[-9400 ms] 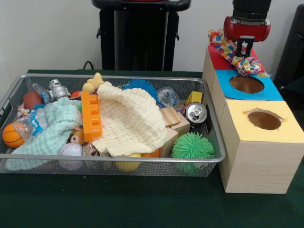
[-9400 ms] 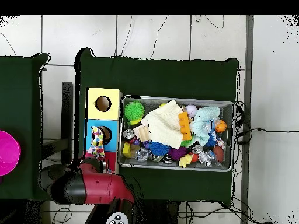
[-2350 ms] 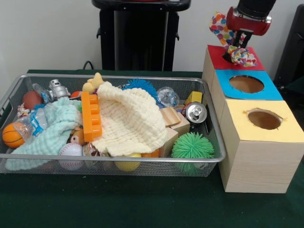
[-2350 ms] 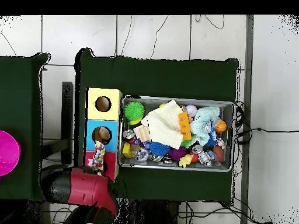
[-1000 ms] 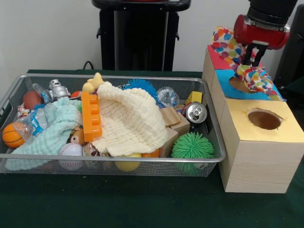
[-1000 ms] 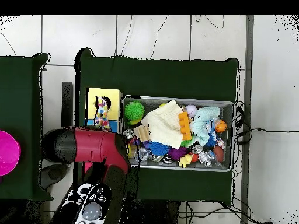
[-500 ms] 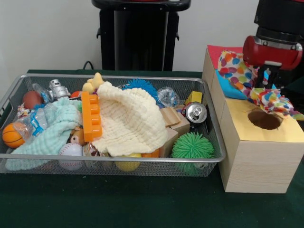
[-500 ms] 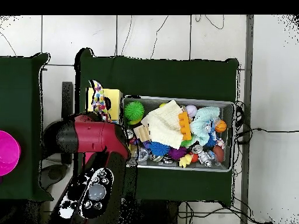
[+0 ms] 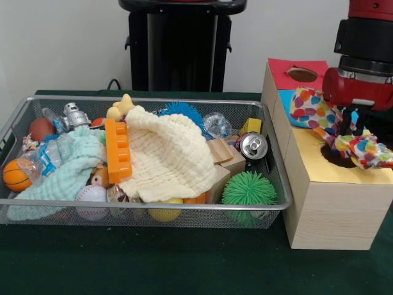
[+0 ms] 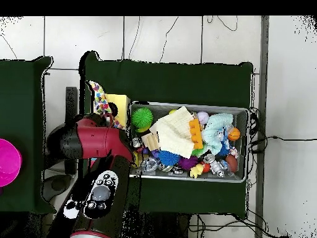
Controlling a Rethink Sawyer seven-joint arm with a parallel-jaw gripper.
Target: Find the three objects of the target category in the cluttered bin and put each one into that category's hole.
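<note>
While the gripper (image 9: 355, 130) hung over the yellow-topped box (image 9: 331, 203), its jaws were clamped on a multicoloured spotted cloth (image 9: 319, 114), which draped across the yellow hole (image 9: 339, 157) with one end trailing off the box's outer edge. Red hole (image 9: 302, 74) at the far end was uncovered. Wire bin (image 9: 147, 212) on the green surface (image 9: 153, 264) held the cream cloth (image 9: 169, 157), orange brick (image 9: 117, 150), soda can (image 9: 253, 146) and green spiky ball (image 9: 249, 189).

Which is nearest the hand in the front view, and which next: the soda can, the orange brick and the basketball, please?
From the hand:
1. Soda can, at the bin's right end, nearest.
2. Orange brick, mid-bin, beside the cream cloth.
3. Basketball, at the bin's far left end.
</note>
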